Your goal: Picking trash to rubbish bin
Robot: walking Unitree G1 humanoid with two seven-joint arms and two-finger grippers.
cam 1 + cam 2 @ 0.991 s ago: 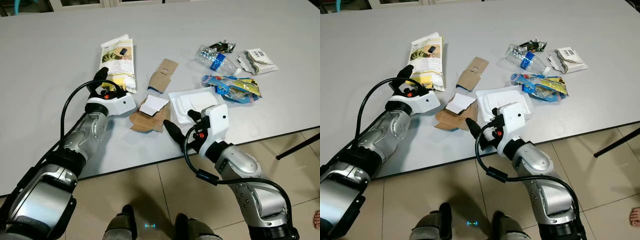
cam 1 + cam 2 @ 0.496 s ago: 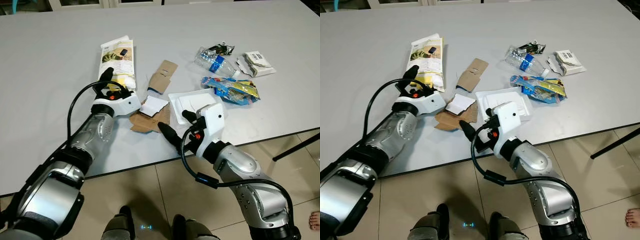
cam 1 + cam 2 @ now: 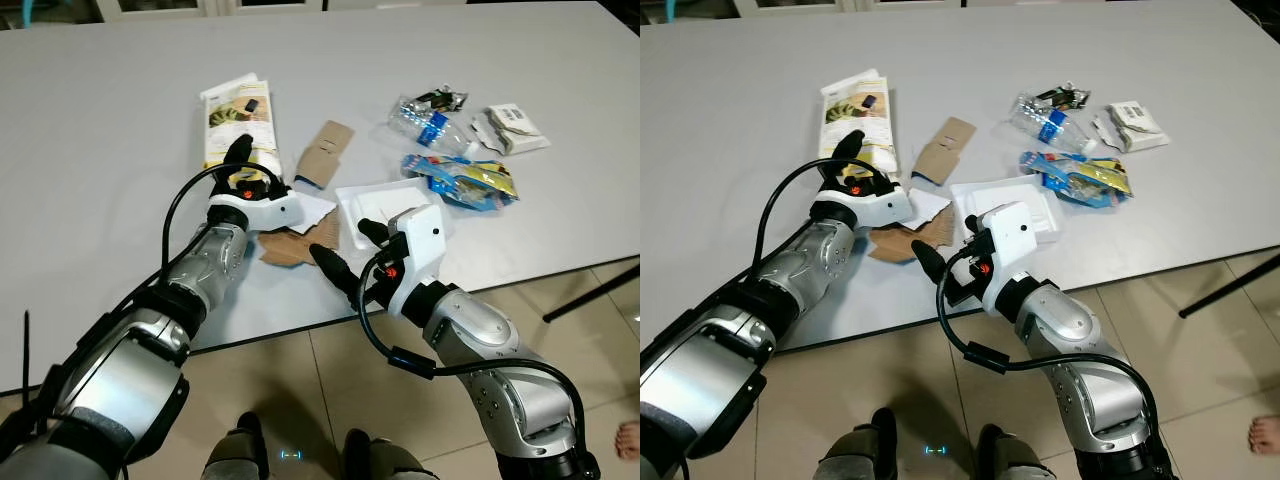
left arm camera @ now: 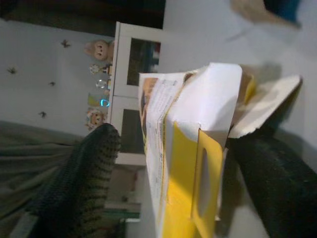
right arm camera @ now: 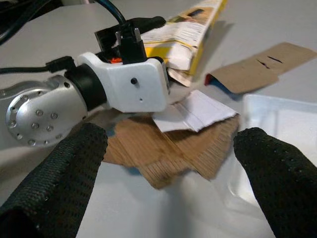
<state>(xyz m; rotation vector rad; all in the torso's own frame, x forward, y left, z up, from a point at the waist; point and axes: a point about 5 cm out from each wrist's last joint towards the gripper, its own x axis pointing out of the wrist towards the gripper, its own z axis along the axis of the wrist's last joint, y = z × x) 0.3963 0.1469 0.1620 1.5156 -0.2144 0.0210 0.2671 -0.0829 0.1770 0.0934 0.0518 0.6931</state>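
Yellow carton [image 3: 238, 120] is now straddled by the left gripper [image 4: 163, 173], whose fingers are spread apart on either side of its torn end; a second ago it was held short of that end. A clamp is judged to be next. Right of the carton, the right gripper [image 3: 345, 252] is held open over the brown cardboard [image 5: 173, 148]. Further right are a white tray [image 3: 385, 205], a bottle [image 3: 425, 118] and wrappers [image 3: 465, 178]; nothing is seen blocking the grasp.
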